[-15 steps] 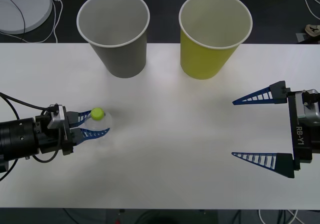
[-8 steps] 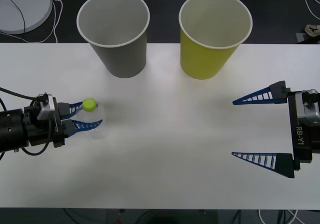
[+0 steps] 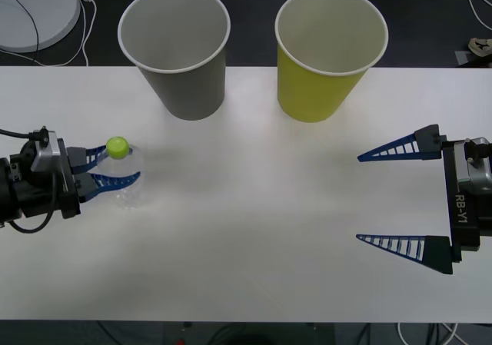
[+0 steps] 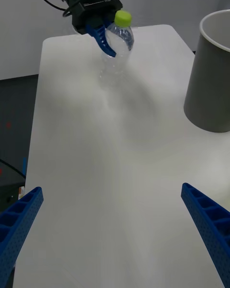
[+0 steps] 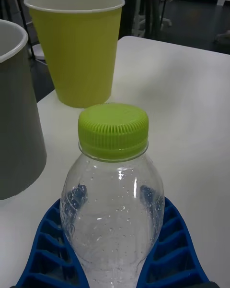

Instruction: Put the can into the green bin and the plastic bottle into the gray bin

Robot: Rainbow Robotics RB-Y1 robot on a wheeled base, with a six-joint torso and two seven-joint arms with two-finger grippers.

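While the clear, crinkly bottle [image 3: 127,177] with its ribbed lime cap [image 3: 117,147] hung over the table's [image 3: 254,207] left side, the left gripper [image 3: 104,170] clamped it. Gray bin [image 3: 176,49] and green bin [image 3: 329,51], tapered paper, stood behind. The right gripper [image 3: 392,200] was spread wide.

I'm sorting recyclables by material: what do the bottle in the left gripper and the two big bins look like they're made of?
The plastic bottle, held in the left gripper, looks like thin clear plastic: see-through, glossy, dimpled, with a ribbed lime-green cap.
The gray bin and green bin look like matte paper cups, going by their rolled white rims and pale insides; a coating can't be ruled out.
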